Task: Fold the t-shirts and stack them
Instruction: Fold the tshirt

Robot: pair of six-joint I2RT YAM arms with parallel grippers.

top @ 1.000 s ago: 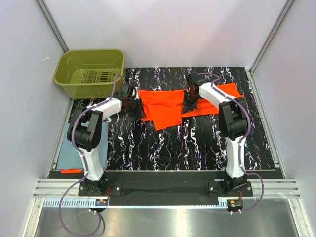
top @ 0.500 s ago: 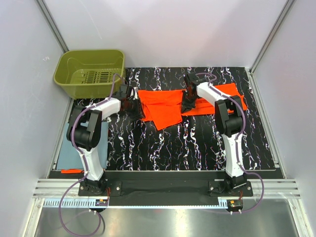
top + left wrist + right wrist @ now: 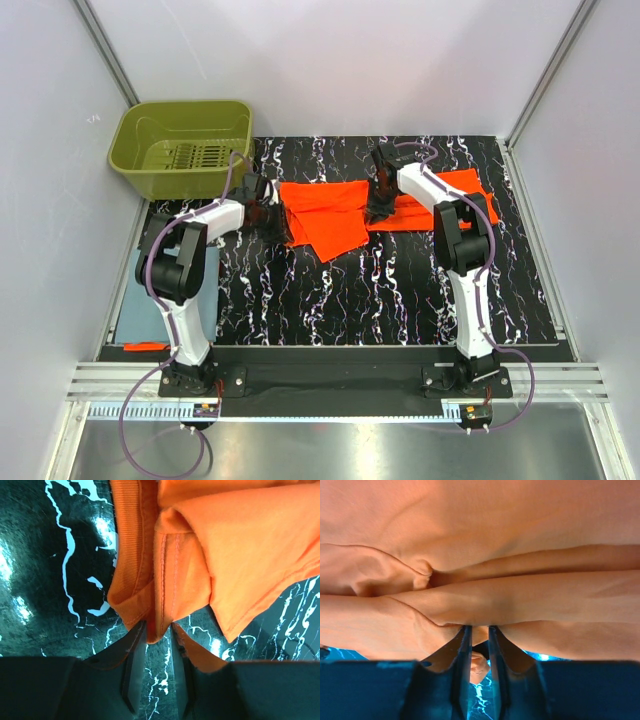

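Note:
The bright orange t-shirt (image 3: 335, 215) lies partly folded across the far half of the black marbled mat. My left gripper (image 3: 272, 214) is shut on the shirt's left edge by the ribbed collar (image 3: 131, 575), the cloth pinched between its fingers (image 3: 134, 652). My right gripper (image 3: 379, 205) is slightly open at a fold in the shirt's middle (image 3: 485, 605), with orange cloth bunched over its fingers (image 3: 462, 647). The dusty blue-grey t-shirt (image 3: 132, 300) lies flat and folded off the mat's left edge, beside the left arm.
The olive-green plastic basket (image 3: 184, 145) stands at the far left corner, just behind the left gripper. The black marbled mat (image 3: 370, 290) is bordered by white walls and metal frame posts. A scrap of orange shows at the near left (image 3: 146, 346).
Only the right gripper has drifted slightly toward the far side. The shirt's near flap has shifted a little; the right arm's wrist sits a bit farther back.

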